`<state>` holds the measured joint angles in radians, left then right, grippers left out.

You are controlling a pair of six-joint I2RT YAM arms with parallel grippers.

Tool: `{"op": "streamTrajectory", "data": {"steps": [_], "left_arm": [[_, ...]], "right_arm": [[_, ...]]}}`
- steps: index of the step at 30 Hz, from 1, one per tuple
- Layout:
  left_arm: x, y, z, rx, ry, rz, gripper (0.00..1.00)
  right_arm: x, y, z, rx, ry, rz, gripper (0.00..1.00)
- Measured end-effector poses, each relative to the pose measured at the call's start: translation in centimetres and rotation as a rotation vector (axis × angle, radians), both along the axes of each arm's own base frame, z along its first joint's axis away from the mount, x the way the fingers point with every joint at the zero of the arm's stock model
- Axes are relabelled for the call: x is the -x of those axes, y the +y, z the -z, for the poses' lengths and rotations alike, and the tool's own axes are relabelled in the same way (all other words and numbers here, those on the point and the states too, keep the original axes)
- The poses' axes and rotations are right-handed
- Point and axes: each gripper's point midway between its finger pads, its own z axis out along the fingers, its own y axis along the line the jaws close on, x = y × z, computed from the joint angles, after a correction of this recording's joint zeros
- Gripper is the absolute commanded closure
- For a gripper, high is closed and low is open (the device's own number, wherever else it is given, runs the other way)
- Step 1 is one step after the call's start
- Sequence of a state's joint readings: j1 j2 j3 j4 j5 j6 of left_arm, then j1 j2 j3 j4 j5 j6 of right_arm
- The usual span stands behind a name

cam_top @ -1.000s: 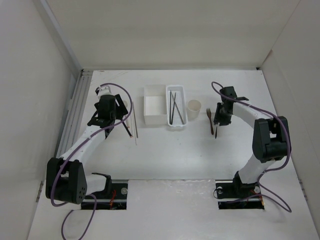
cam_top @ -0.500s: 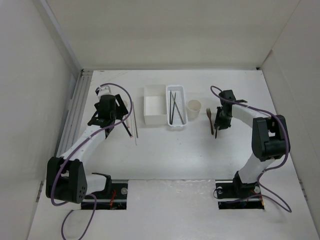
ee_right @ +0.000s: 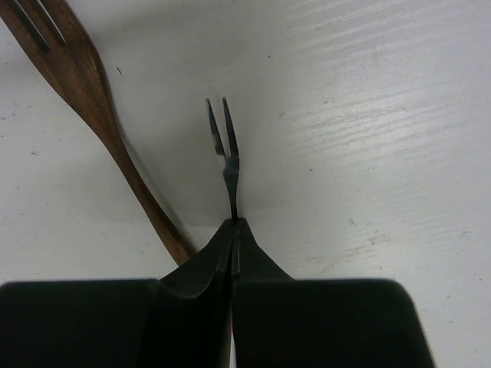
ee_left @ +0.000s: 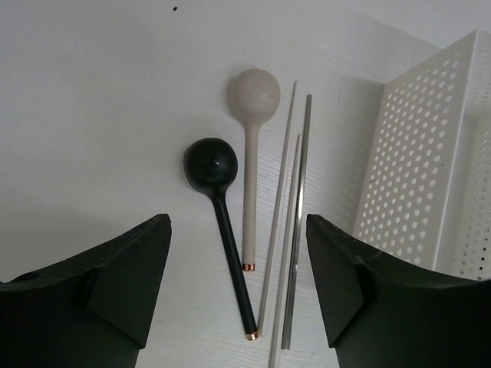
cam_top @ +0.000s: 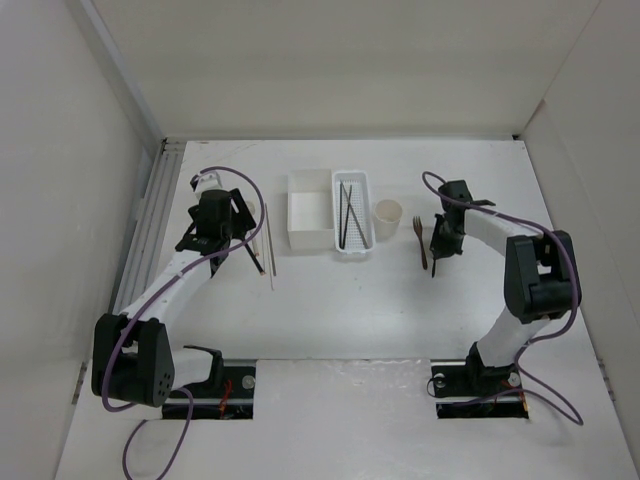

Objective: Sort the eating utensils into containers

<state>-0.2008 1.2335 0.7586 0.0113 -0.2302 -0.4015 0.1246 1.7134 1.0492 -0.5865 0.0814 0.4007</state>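
The right claw [ee_right: 232, 230] is pinched tight on the dark fork [ee_right: 228, 157], just beside the brown fork [ee_right: 115, 146] lying on the counter [ee_right: 345, 115], while the left claw [ee_left: 236, 222] hangs spread wide above the black spoon [ee_left: 210, 165], beige spoon [ee_left: 254, 90] and chopsticks [ee_left: 295, 230].

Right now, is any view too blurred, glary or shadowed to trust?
Top external view: even light, no glare, but the dark fork is only a thin streak. Left wrist view: sharp, black spoon and beige spoon with faint shadows. Right wrist view: thin dark two-pronged fork crisp; the right gripper clamping it is featureless black.
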Motion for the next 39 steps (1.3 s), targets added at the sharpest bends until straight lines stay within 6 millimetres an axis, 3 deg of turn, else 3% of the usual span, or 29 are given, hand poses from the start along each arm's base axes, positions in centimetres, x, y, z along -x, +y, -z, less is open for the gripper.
{"op": "streamTrajectory", "data": {"steps": [3,13,17,22,26,29,33,39], "left_arm": [[0.0,0.1,0.0,-0.003,-0.001,-0.004,0.31],[0.0,0.2,0.0,-0.005,-0.001,-0.008,0.31],[0.0,0.2,0.0,-0.006,-0.002,-0.01,0.31],[0.0,0.2,0.0,-0.006,-0.002,-0.008,0.29],[0.1,0.2,0.4,-0.006,0.004,-0.007,0.29],[0.2,0.1,0.5,-0.005,0.006,-0.005,0.29],[0.1,0.4,0.4,-0.004,0.004,-0.011,0.29],[0.1,0.4,0.4,-0.003,0.001,-0.013,0.29]], "right_arm": [[0.2,-0.4,-0.7,0.021,-0.027,0.011,1.0],[-1.7,-1.5,-6.6,0.098,-0.238,0.034,1.0],[-3.6,1.9,-10.9,0.081,-0.418,-0.079,1.0],[-7.6,7.1,-19.5,-0.035,-0.793,-0.219,1.0],[-10.4,9.5,-23.5,-0.043,-0.961,-0.309,1.0],[-11.9,12.5,-23.9,-0.048,-1.016,-0.404,1.0],[-12.1,15.1,-22.3,-0.055,-1.041,-0.485,1.0],[-11.7,15.1,-20.0,-0.052,-1.059,-0.491,1.0]]}}
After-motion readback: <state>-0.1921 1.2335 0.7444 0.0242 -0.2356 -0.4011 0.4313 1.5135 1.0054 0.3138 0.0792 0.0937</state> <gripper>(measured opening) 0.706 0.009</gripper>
